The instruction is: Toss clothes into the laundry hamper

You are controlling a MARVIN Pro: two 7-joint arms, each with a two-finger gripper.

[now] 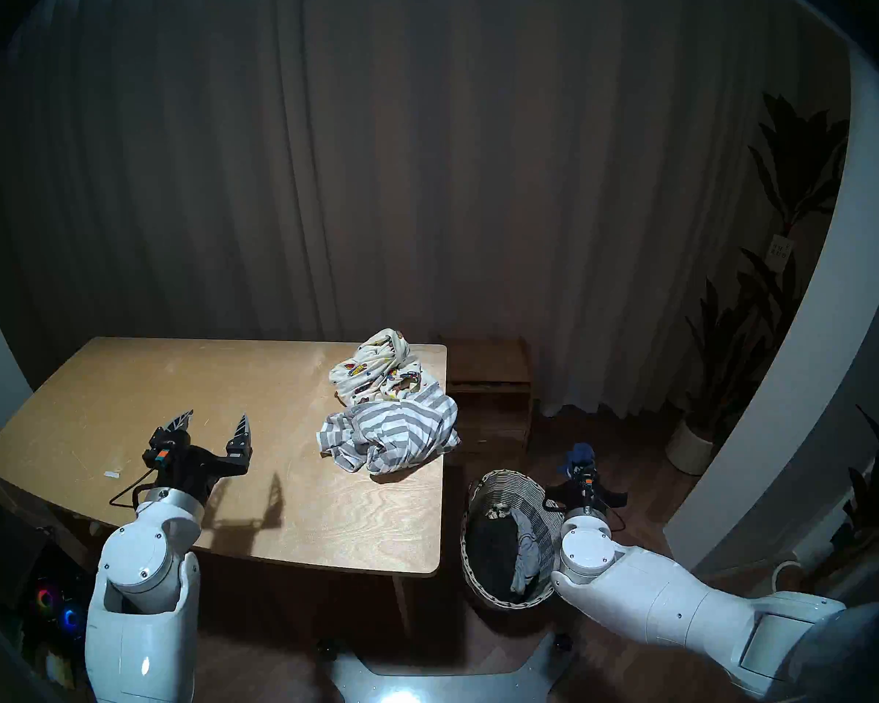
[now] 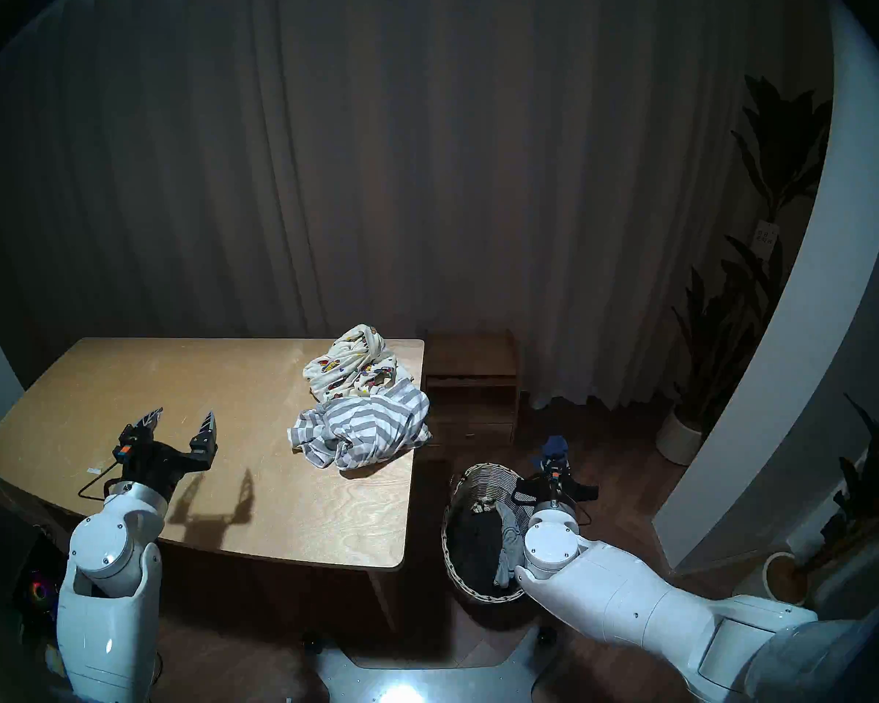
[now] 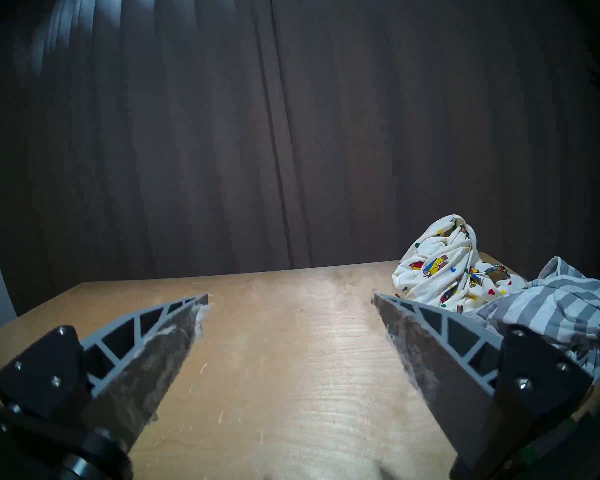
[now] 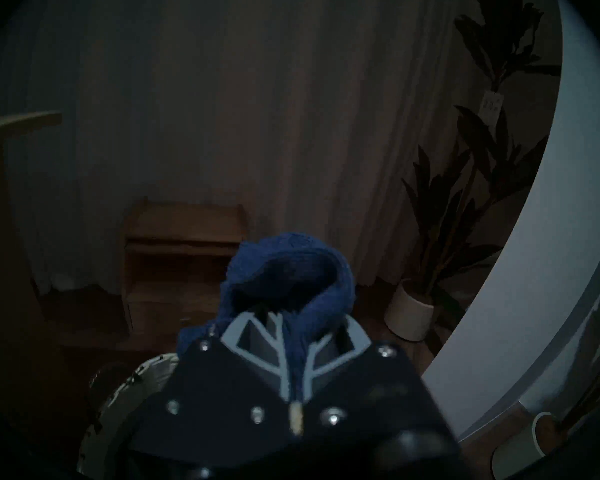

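A cream garment with bear prints [image 1: 376,367] [image 2: 351,362] [image 3: 440,261] and a grey-and-white striped garment [image 1: 397,428] [image 2: 366,428] [image 3: 561,306] lie bunched at the right end of the wooden table [image 1: 224,382]. My left gripper [image 1: 216,423] [image 2: 183,418] [image 3: 290,297] is open and empty above the table, left of them. My right gripper [image 1: 579,466] [image 4: 293,330] is shut on a small dark navy garment [image 1: 579,453] [image 2: 554,446] [image 4: 291,261], held over the far right rim of the woven laundry hamper [image 1: 508,484] [image 2: 483,476] [image 4: 146,368]. The hamper stands on the floor right of the table and holds dark and grey cloth.
A low wooden shelf [image 1: 488,377] stands behind the hamper against the curtain. White plant pots [image 1: 688,451] [image 2: 782,575] with dark leafy plants stand at the right beside a curved white wall [image 1: 782,382]. The table's right edge is close to the hamper.
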